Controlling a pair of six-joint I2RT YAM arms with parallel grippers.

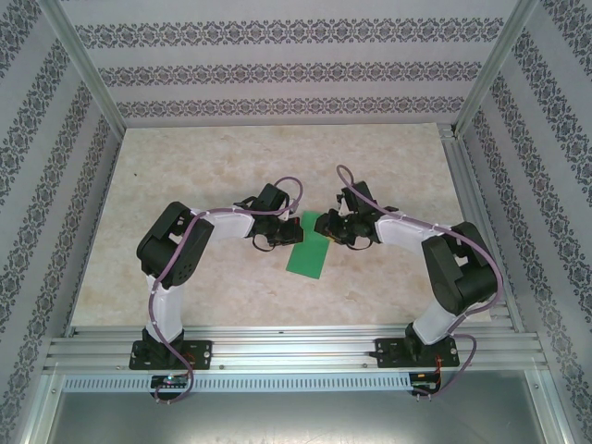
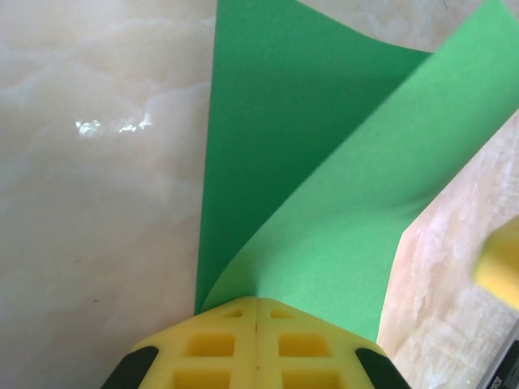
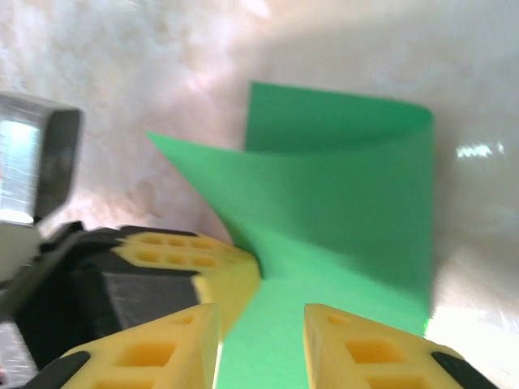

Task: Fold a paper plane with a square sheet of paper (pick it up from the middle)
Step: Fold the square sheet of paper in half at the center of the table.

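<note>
Left gripper is clenched on the sheet: pads pressed together, green paper comes straight out of the tips. Right gripper is released, fingers apart; the sheet runs through the gap, not pinched.

Sheet: plain bright green, matte. It is loosely doubled over, one flap curling above the other with a soft round bend and no sharp crease. No dart shape yet. The lower layer lies on the table and the upper flap lifts off it.

It sits mid-table, directly between the two grippers, which face each other just apart.

Surroundings: aluminium rail at the near edge with both bases on it. The table is beige and marble-look, glossy with glints. Aluminium frame posts stand at the corners, and the walls are striped floral wallpaper.

From the top view, the sheet's long axis runs near-to-far, with the far end leaning slightly right.
</note>
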